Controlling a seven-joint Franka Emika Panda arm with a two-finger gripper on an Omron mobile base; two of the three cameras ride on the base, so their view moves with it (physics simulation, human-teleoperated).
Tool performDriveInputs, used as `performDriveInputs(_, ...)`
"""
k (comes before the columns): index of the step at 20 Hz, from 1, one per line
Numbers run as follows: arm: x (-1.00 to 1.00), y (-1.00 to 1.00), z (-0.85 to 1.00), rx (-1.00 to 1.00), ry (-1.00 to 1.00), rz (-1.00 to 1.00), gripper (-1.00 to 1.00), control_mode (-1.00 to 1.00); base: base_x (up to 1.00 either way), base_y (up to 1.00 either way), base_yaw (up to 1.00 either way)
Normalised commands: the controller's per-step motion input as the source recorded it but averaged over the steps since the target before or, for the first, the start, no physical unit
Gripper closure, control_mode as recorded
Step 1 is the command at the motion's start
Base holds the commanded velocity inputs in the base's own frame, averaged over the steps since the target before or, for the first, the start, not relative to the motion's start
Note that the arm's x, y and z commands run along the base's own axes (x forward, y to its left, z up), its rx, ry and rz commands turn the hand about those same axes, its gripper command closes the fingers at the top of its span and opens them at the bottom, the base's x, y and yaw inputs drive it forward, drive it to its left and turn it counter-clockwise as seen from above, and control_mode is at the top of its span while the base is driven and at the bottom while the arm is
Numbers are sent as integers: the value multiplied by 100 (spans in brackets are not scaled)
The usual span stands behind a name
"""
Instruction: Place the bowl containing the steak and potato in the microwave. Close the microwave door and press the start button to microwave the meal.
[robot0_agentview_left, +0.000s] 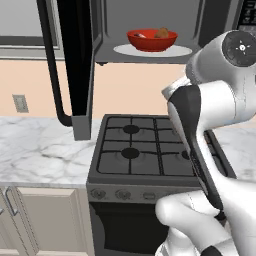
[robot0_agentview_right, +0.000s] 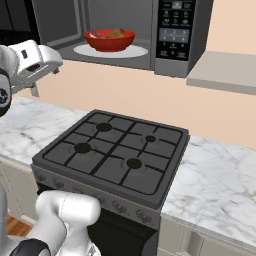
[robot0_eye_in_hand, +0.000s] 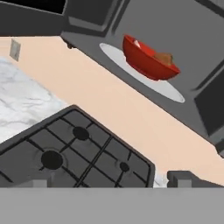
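The red bowl rests on the white turntable plate inside the microwave above the stove. In the bowl lie the pinkish steak and the brown potato. The microwave door stands swung fully open to the left, with its black bar handle facing the room. My gripper is open and holds nothing. It hangs above the stove, below and in front of the cavity, well short of the bowl. The keypad panel sits right of the cavity.
A black gas stove lies under the microwave, set in a marble counter. A wall outlet is at the left. The open door juts out over the counter's left part. A grey shelf sits right of the microwave.
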Motion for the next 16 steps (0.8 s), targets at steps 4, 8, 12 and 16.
performDriveInputs(4, -63, 73, -22, -44, -12, 10, -100, -100, 0, 0, 0)
performDriveInputs(8, -70, 58, -13, -40, -15, 10, -100, -100, 0, 0, 0)
performDriveInputs(12, -64, 57, -4, -34, -19, 4, -100, -100, 0, 0, 0)
performDriveInputs(16, -79, 44, 0, -25, -31, 2, -100, -100, 0, 0, 0)
